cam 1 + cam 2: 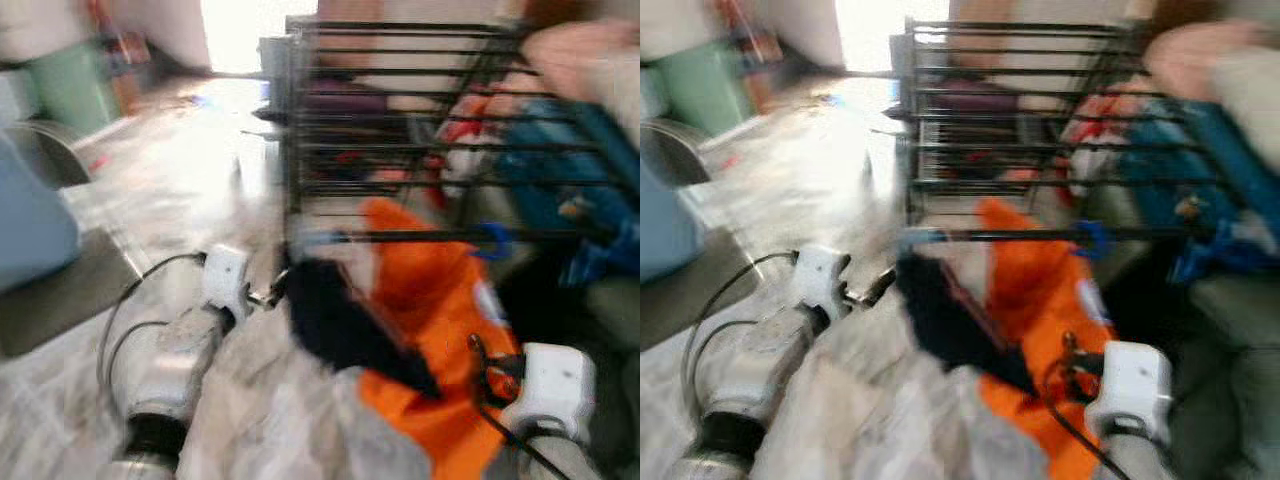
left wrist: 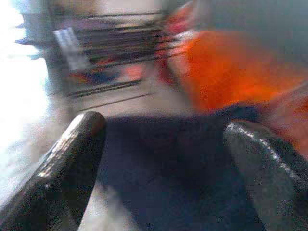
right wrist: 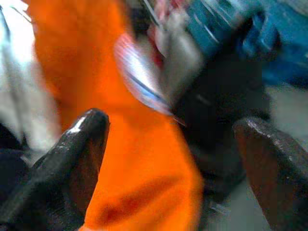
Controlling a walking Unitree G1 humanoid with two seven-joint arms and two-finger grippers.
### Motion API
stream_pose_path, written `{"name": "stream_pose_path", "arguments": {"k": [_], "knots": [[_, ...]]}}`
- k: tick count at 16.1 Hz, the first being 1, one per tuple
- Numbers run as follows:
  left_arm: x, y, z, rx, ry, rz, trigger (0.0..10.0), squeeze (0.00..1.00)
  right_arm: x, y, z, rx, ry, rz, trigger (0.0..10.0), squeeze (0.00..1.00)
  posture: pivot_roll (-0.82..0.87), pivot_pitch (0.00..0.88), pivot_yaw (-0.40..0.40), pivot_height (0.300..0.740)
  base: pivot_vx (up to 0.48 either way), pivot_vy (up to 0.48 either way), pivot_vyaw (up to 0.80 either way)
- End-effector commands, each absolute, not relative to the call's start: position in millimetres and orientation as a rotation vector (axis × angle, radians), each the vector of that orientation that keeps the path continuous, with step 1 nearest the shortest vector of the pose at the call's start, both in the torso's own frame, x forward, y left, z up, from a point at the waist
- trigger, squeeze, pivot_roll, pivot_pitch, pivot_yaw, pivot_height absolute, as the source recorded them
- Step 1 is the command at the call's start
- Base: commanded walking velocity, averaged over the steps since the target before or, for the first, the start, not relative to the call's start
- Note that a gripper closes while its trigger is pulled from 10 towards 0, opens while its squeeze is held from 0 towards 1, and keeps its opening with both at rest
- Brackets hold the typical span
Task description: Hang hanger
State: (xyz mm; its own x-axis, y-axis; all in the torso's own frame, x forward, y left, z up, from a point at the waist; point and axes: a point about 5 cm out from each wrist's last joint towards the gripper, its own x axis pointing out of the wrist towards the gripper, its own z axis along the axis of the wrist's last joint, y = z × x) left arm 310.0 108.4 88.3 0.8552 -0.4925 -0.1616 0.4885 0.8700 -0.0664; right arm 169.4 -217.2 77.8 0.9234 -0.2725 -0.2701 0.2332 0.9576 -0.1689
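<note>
Head views, blurred: no writing is readable. An orange garment (image 1: 420, 300) with a dark part hangs at the front bar of a black rack (image 1: 400, 130); a blue hanger hook can be made out.

Left wrist view: the left claw (image 2: 161, 159) is released, near dark cloth.

Right wrist view: the right claw (image 3: 173, 159) is released, at the orange garment.

Strong motion blur is seen across both eye views; edges of the drying rack (image 1: 420, 120) and the orange garment (image 1: 430, 300) are smeared. Daylight is poured in from a blown-out opening (image 1: 255, 35) at the top, and glare is thrown over the pale floor (image 1: 190, 170). The wrist views are blurred too, with soft highlights caught on the black fingers (image 2: 72, 159).
</note>
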Motion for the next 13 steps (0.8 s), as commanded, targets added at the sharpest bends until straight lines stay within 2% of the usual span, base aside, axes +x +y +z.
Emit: {"name": "stream_pose_path", "arguments": {"k": [1,3,13], "knots": [[310,122,88,0.009,0.181,-0.487,10.0,0.0,178,-209,82,-0.121,0.27,-0.233,10.0,0.0,-0.02,0.0,-0.021,0.74,0.48,0.0,0.0],[310,122,87,0.0,0.189,-0.48,10.0,0.0,178,-209,81,-0.124,0.271,-0.235,10.0,0.0,-0.02,0.0,-0.022,0.74,0.405,0.0,0.0],[311,125,85,0.009,0.207,-0.464,10.0,0.0,168,-227,65,-0.155,0.399,-0.106,10.0,0.0,-0.02,0.0,-0.014,0.74,0.0,0.0,0.0]]}}
